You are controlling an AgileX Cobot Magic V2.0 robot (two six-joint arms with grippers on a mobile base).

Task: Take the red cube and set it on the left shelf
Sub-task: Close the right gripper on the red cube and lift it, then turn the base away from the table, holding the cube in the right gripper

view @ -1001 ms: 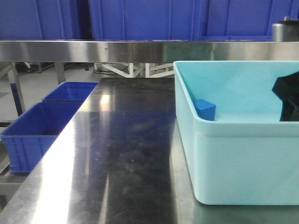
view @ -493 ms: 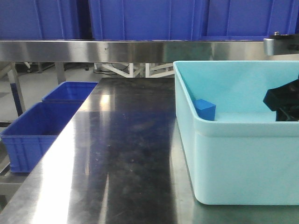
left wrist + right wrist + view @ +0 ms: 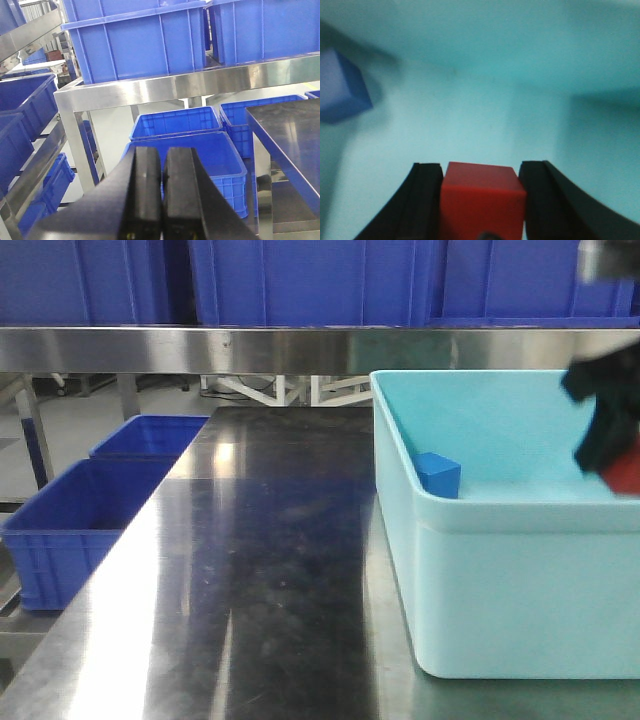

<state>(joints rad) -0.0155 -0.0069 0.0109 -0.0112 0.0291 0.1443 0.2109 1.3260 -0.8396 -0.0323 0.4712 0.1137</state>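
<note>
Red cube (image 3: 481, 200) sits clamped between the right fingers (image 3: 425, 205); left fingers (image 3: 146, 190) pressed together.

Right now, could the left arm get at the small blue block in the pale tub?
Probably not directly. The left gripper is shut and faces the blue crates beside the table, away from the tub; the blue block lies behind its high wall.

Front camera faces the shelf (image 3: 300, 348); right wrist camera, close, shares its teal tub (image 3: 500, 590).
</note>
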